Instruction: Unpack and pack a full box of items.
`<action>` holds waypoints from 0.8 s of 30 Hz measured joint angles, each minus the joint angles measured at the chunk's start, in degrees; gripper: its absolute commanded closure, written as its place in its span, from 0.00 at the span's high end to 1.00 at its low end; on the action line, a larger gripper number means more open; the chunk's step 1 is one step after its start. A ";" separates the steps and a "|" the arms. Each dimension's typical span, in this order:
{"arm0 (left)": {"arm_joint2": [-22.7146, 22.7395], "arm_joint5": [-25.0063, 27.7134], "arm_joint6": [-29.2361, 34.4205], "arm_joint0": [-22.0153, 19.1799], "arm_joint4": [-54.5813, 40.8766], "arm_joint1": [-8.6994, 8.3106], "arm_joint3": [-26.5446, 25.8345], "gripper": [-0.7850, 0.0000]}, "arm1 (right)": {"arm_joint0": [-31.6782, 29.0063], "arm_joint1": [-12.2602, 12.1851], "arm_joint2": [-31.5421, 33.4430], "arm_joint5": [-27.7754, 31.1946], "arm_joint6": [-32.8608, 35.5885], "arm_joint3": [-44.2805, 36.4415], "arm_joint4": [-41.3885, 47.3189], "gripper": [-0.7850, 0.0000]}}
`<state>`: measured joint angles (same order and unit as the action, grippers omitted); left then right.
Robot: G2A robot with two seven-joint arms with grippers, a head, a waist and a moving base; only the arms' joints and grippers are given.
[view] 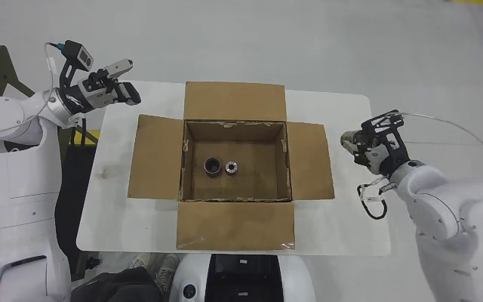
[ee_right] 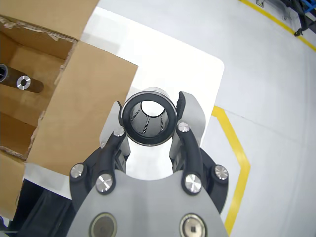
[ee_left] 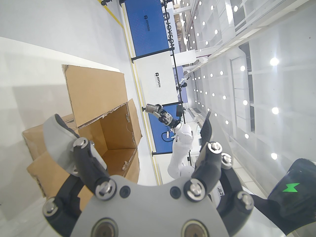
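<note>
An open cardboard box [view: 235, 97] sits mid-table with all flaps folded out. Inside it lie two metal cylinders: a dark-bored one [view: 213, 165] and a smaller silver one [view: 231, 167]. My right gripper [view: 350, 141] hangs over the table's right side, beyond the box's right flap, shut on a hollow steel bearing sleeve [ee_right: 149, 122] with a black rim; the sleeve [view: 349, 140] points toward the box. My left gripper [view: 130, 81] is raised at the table's far left corner, open and holding nothing, its fingers [ee_left: 58, 134] spread wide with the box [ee_left: 98, 97] beyond them.
The white table [view: 113, 189] has bare surface left and right of the box flaps. A tiny pale object [view: 103, 173] lies near the table's left edge. Yellow floor tape [ee_right: 237, 149] runs beyond the table's right side.
</note>
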<state>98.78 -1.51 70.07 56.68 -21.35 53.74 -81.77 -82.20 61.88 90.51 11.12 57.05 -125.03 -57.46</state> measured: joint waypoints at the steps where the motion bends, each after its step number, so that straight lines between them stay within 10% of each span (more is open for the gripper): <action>1: 0.00 0.00 0.00 0.00 0.00 0.00 0.00 1.00 | 0.42 -0.01 -0.49 1.02 -0.08 -0.17 1.06 0.00; 24: 0.00 0.00 0.00 0.00 0.00 0.00 0.00 1.00 | 14.88 1.27 -26.64 8.77 5.12 -0.70 2.26 0.00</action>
<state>98.78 -1.51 70.07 56.68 -21.35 53.74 -81.77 -67.31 63.15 63.87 19.89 62.17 -125.73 -55.20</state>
